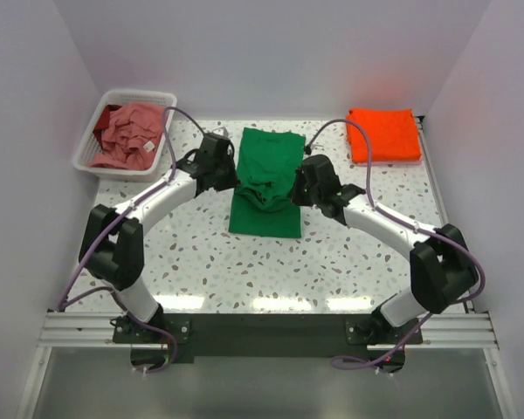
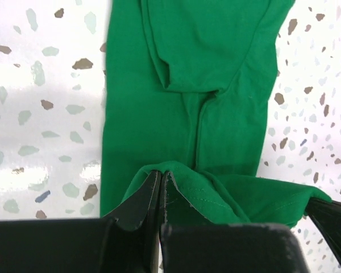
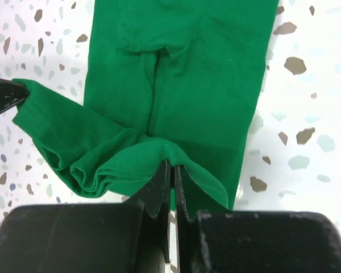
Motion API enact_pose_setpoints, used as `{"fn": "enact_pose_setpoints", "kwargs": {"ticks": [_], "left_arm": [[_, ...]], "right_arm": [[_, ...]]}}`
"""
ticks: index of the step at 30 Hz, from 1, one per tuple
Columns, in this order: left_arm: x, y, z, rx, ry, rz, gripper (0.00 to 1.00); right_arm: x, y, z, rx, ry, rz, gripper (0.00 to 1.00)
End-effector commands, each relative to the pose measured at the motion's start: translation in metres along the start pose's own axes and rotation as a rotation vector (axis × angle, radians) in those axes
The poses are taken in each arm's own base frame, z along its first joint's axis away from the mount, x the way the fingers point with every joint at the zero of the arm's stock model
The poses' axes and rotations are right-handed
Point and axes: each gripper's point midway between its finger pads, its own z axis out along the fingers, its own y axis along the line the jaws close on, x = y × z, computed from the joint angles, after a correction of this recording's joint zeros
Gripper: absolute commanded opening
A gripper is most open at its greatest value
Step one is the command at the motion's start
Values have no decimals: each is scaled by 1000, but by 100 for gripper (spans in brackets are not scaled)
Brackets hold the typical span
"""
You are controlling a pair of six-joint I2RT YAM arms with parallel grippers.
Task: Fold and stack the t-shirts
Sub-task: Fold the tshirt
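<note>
Spanning the cell, a speckled terrazzo table (image 1: 201,262) carries the bright green t-shirt (image 1: 266,153), which lies at its centre as a long strip running near to far, its sleeves already turned in. At the far left a white slatted basket (image 1: 86,148) holds the crumpled dusty pink t-shirt (image 1: 127,135). At the far right the bright orange t-shirt (image 1: 382,133) sits folded into a neat square. Both arms meet over the middle of the green strip. The left gripper (image 2: 161,176) has its fingers pressed together on a stitched hem at the strip's left side, and the right gripper (image 3: 171,168) is pinched the same way on the hem at the right. The cloth between them sags in loose rolls. By the look of it the shirt is light, limp cotton that will droop, wrinkle and slide out of a shallow pinch. Hold is best taken at the doubled hem near each corner, as here, with the two grips kept level and apart so the edge stays taut when the fold is laid.
</note>
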Motion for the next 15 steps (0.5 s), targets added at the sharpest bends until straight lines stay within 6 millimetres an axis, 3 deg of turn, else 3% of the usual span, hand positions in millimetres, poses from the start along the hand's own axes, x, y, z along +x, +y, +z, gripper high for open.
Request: {"fn": "enact_pose_setpoints", "kwargs": {"ticks": [1, 15], "left_arm": [[-28, -5, 8, 36, -49, 16, 0], [-33, 3, 55, 48, 26, 17, 0]], "right_arm": [[-36, 17, 10, -60, -73, 3, 0], [-39, -6, 51, -14, -21, 55, 0]]}}
